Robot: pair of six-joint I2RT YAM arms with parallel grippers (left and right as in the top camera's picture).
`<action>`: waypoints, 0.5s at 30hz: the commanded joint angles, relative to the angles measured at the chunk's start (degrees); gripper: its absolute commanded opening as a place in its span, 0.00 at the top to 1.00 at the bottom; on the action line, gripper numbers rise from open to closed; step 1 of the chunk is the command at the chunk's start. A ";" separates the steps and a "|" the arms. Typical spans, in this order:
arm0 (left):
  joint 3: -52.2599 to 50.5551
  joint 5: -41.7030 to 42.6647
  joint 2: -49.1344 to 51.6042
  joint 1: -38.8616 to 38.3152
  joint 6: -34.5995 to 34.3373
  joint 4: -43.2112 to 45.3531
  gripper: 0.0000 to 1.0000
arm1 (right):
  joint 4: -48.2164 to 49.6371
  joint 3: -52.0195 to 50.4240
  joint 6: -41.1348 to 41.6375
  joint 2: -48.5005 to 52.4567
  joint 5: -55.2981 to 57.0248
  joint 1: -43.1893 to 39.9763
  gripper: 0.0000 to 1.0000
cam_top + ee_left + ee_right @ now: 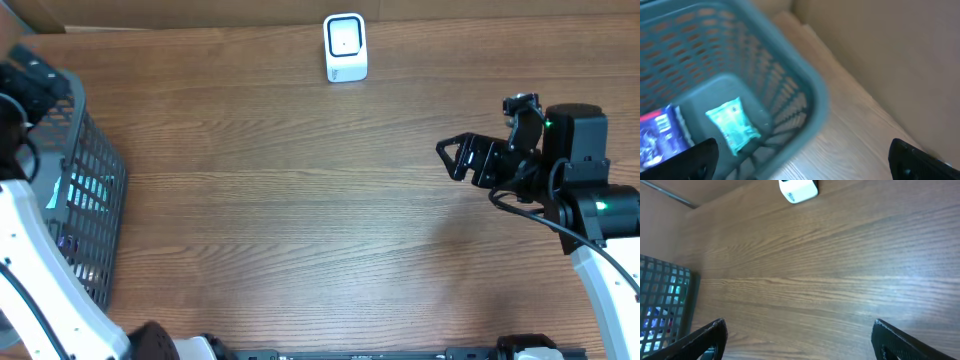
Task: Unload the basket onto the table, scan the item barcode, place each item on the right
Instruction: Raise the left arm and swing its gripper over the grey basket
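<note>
Teal packet [733, 125] is lying flat on the floor of the grey basket [805, 95], just beside a blue packet [660, 137], so its barcode is not facing anything yet. The left gripper [806, 161] is hovering over the basket's corner, jaws spread wide and gripping nothing, probably lining up to reach inside. The white scanner [345, 46] is standing at the far edge of the table [300, 220], well apart. The right gripper [799, 341] is hanging over the wood, likewise wide and empty, seemingly waiting.
</note>
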 commanded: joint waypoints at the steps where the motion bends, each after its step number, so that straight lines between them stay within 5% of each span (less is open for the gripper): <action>1: 0.50 -1.38 0.11 3.34 -5.55 0.37 0.01 | -1.68 1.36 0.37 -0.31 1.05 0.15 0.07; 15: 0.33 -1.18 3.15 12.17 -10.49 -6.67 0.00 | -2.93 1.36 -0.28 -0.31 1.73 0.15 0.06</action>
